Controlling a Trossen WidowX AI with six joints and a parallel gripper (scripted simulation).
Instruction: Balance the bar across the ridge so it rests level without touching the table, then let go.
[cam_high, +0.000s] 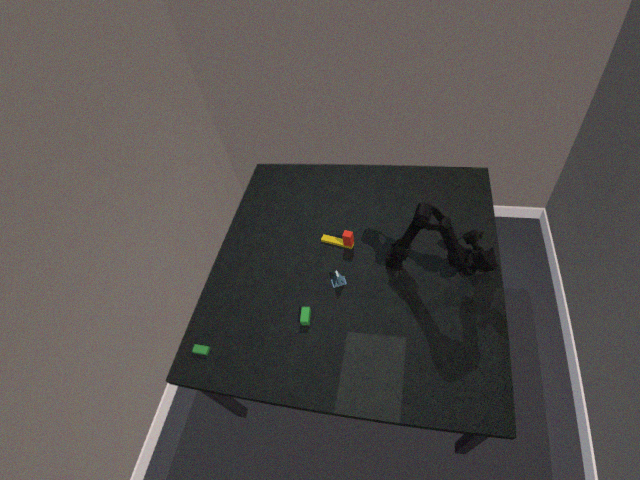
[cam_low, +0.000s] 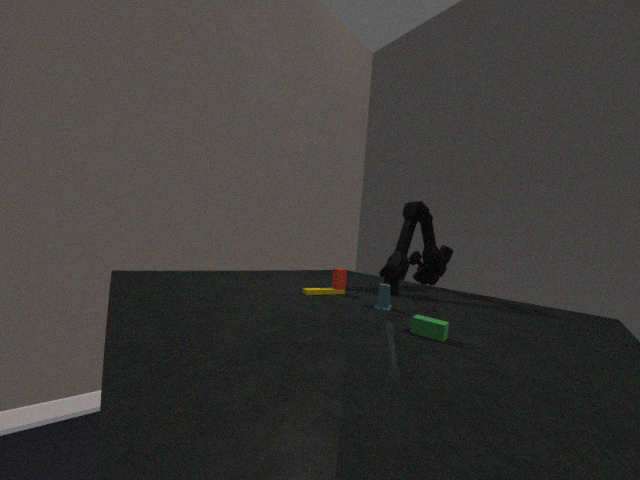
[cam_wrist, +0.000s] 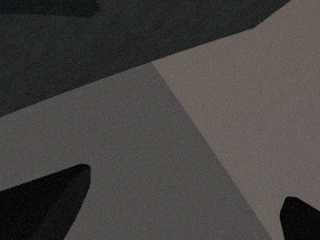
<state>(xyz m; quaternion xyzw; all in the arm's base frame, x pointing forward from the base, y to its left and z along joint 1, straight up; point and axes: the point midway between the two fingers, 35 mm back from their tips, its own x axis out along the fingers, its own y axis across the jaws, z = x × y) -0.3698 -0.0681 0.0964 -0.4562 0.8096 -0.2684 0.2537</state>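
While the jaws (cam_high: 483, 248) (cam_low: 431, 254) stand open, yellow bar (cam_high: 331, 240) (cam_low: 319, 291) well apart, seemingly flat

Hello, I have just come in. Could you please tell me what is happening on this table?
A robot arm is set to balance a yellow bar across a blue ridge. The bar lies on the table, with a red block on one end. The gripper is open and holds nothing, away from the bar.
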